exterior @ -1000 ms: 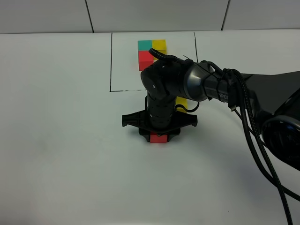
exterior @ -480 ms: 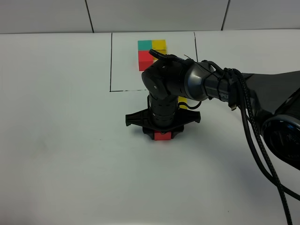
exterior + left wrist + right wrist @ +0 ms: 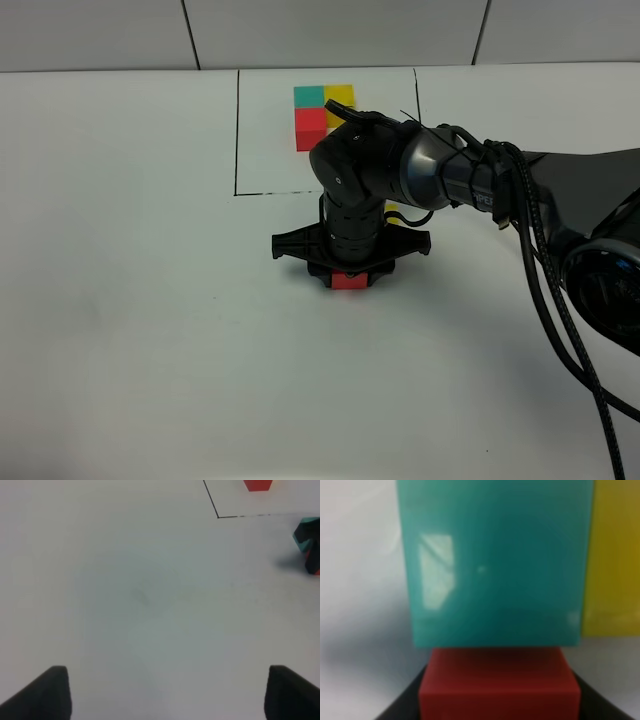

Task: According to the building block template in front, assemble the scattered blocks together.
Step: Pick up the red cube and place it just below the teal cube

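Note:
The building block template (image 3: 311, 128) is a teal, yellow and red trio inside a thin black outline (image 3: 237, 140) at the far middle. My right gripper (image 3: 348, 276) reaches across the middle and is shut on the red block (image 3: 348, 283), low over the table. In the right wrist view the red block (image 3: 500, 687) sits right against the teal block (image 3: 495, 565), with the yellow block (image 3: 612, 555) beside the teal one. In the high view only a sliver of the yellow block (image 3: 392, 209) shows and the teal block is hidden under the arm. My left gripper (image 3: 170, 695) is open and empty over bare table.
The right arm and its cables (image 3: 540, 260) cover the right side of the white table (image 3: 130, 300). The left wrist view shows the outline corner (image 3: 218, 516), the template's red cube (image 3: 258, 484) and a bit of the teal block (image 3: 301, 534).
My right gripper has carried the red block a little farther away and to the right, toward the teal and yellow blocks. The left gripper's earlier position is not shown.

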`<state>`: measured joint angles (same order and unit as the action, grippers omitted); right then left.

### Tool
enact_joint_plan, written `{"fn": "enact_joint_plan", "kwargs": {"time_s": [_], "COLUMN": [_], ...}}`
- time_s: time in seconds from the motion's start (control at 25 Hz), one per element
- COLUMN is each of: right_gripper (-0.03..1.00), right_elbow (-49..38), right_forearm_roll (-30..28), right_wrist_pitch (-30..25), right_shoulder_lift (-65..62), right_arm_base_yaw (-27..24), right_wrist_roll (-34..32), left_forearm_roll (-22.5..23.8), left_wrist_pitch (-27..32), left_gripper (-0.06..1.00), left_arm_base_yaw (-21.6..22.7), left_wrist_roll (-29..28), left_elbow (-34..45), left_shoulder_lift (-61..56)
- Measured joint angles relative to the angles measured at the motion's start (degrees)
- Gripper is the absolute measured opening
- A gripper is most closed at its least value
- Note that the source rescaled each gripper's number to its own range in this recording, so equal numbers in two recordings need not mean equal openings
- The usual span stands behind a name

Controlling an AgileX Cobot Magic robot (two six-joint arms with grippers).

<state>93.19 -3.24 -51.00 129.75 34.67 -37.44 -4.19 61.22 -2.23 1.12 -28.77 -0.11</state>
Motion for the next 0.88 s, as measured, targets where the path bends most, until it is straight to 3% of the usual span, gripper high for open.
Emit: {"fn": "enact_joint_plan", "kwargs": {"time_s": [0.88], "right_gripper": [0.01], "right_elbow": [0.00], "right_forearm_roll": [-1.49], "right_wrist_pitch": [1.50], "right_shoulder_lift": [0.00], "right_arm_base_yaw": [-0.06], "right_wrist_roll": [1.12], "left_forearm_roll": [0.00], "left_wrist_pitch": [0.00], "left_gripper": [0.71], "left_arm_base_yaw": [0.00], "left_wrist_roll": [0.00], "left_elbow": [0.00], "left_shoulder_lift": [0.00]}}
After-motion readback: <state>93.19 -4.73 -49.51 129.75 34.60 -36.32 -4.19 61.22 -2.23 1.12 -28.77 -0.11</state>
